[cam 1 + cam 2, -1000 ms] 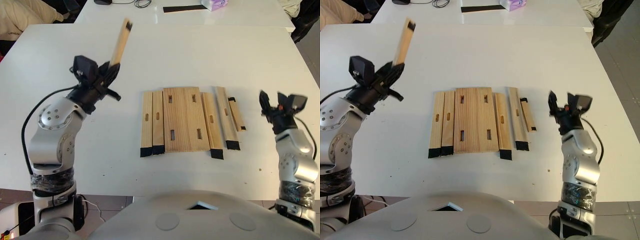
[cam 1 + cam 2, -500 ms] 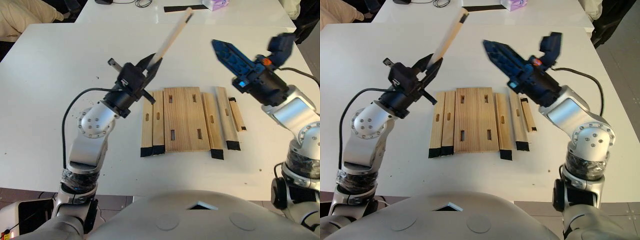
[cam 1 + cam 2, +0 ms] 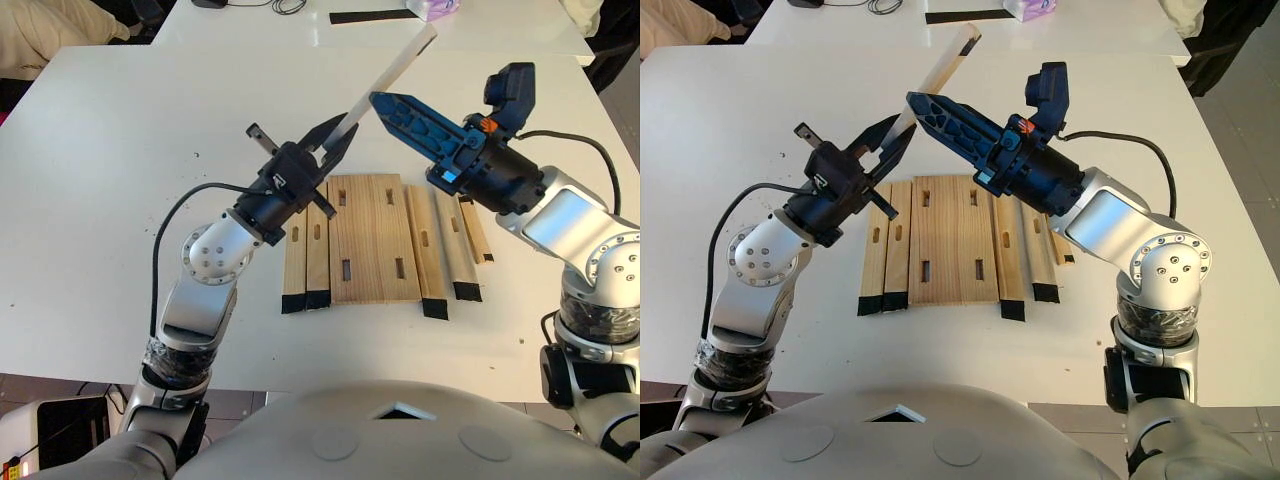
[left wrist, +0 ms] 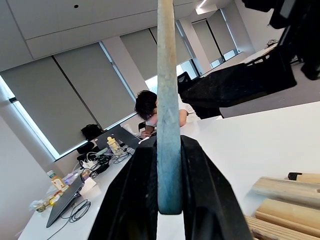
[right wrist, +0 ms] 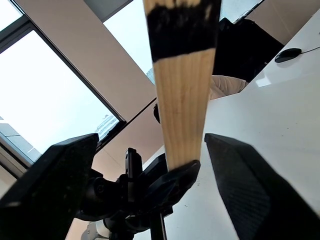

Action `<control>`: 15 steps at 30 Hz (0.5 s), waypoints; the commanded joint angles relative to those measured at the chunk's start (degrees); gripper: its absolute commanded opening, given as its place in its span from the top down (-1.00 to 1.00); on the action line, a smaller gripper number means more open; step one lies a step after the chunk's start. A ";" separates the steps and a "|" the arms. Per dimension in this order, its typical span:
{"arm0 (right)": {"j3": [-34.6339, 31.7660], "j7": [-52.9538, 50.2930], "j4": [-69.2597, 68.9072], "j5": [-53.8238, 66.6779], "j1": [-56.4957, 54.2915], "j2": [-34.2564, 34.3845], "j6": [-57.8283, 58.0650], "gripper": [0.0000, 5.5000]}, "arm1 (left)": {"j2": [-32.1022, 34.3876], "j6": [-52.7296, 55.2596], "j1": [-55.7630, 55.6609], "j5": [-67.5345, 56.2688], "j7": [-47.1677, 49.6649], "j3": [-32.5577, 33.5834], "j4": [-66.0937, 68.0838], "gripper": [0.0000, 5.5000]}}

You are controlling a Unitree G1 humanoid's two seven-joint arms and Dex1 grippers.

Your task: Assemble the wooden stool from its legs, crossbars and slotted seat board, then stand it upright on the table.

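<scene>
My left gripper (image 3: pixel 340 128) is shut on a light wooden bar (image 3: pixel 392 70), held in the air above the table and slanting up toward the far right. The bar's far end carries black tape (image 5: pixel 183 25). My right gripper (image 3: pixel 385 102) is open, its blue fingers (image 5: pixel 55 200) standing on either side of the bar without touching it. Flat on the table lies the slotted seat board (image 3: pixel 370 240). Two legs (image 3: pixel 304 245) lie at its left, two more legs (image 3: pixel 436 245) at its right, and a short crossbar (image 3: pixel 472 228) beyond those.
The white table (image 3: pixel 120 150) has free room to the left and at the far side. A second table behind holds a black strip (image 3: pixel 368 16) and a purple box (image 3: pixel 432 8). In the left wrist view my left gripper (image 4: pixel 169 145) clamps the bar.
My left arm swung the bar from the table's left toward the centre, above the parts. My right arm rose from the right side and brought its open fingers around the bar.
</scene>
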 commanded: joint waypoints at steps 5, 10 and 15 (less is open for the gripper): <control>0.63 2.55 0.48 -5.36 -0.90 -0.06 -1.24 -0.42 | 1.59 -0.59 2.57 0.47 -1.89 -0.07 -0.26 0.85; 1.13 3.19 0.41 -7.10 -0.82 0.73 -1.51 -0.42 | 2.01 -0.60 3.22 0.15 -2.45 -0.24 -0.81 0.85; 1.19 3.68 0.62 -7.87 -0.64 0.97 -1.48 -0.25 | 3.01 -0.88 4.66 -0.21 -4.00 -0.47 -1.51 0.85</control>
